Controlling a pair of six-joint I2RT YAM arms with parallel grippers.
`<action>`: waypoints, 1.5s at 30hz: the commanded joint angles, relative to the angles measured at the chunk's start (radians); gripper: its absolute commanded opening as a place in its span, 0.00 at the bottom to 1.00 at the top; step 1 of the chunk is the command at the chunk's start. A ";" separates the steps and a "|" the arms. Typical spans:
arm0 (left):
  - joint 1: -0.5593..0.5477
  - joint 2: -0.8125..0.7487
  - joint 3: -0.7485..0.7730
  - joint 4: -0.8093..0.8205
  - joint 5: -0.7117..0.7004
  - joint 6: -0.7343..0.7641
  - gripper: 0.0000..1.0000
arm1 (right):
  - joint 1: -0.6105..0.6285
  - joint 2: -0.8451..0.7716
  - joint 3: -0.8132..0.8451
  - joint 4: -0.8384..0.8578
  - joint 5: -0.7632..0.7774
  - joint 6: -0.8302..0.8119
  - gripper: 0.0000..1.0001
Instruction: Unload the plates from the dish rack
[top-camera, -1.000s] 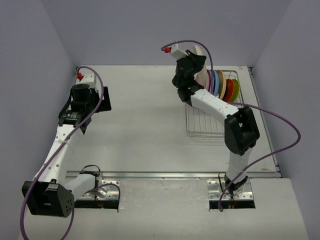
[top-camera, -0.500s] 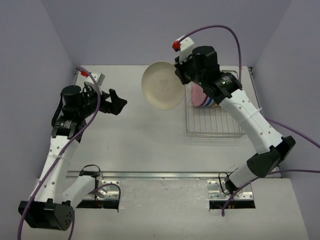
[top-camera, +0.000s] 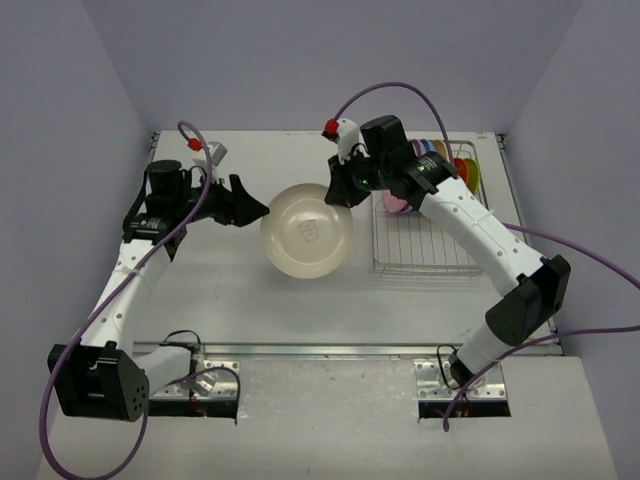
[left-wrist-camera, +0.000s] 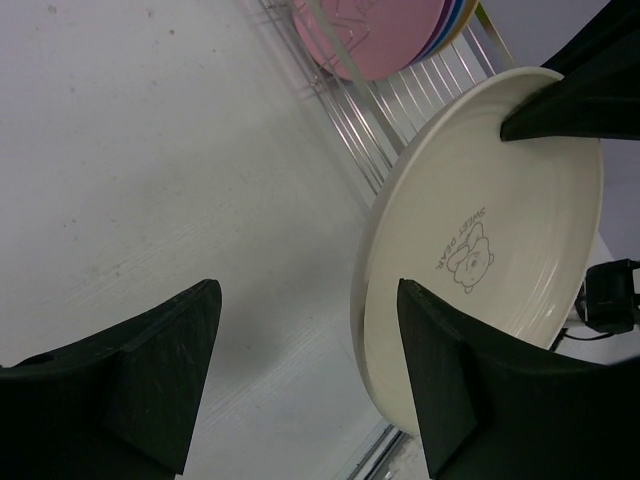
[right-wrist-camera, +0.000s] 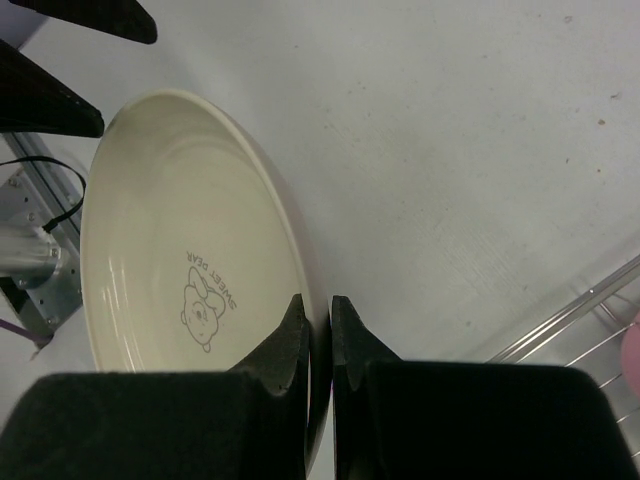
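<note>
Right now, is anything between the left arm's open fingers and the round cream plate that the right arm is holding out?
Nothing visible. Only bare white table shows between the left gripper and the round cream plate at its near rim. The right gripper pinches the opposite rim, clear of that side.

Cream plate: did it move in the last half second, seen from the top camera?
Yes. The cream plate went toward the near side and slightly left, farther from the dish rack.

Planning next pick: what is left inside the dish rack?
Plates stand on edge at the dish rack's far end: a pink plate on the left, an orange plate and a green plate on the right. The right arm mostly covers those between, so I cannot count them.
</note>
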 joint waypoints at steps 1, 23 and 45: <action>-0.006 0.020 -0.001 0.037 0.083 0.002 0.67 | 0.002 -0.003 0.031 0.060 -0.060 0.042 0.00; -0.008 0.155 0.040 -0.085 0.085 0.117 0.00 | 0.005 0.085 0.138 0.046 -0.052 0.087 0.00; 0.338 0.664 0.499 -0.141 -0.361 -0.014 0.00 | -0.115 0.001 0.024 0.038 0.410 0.060 0.99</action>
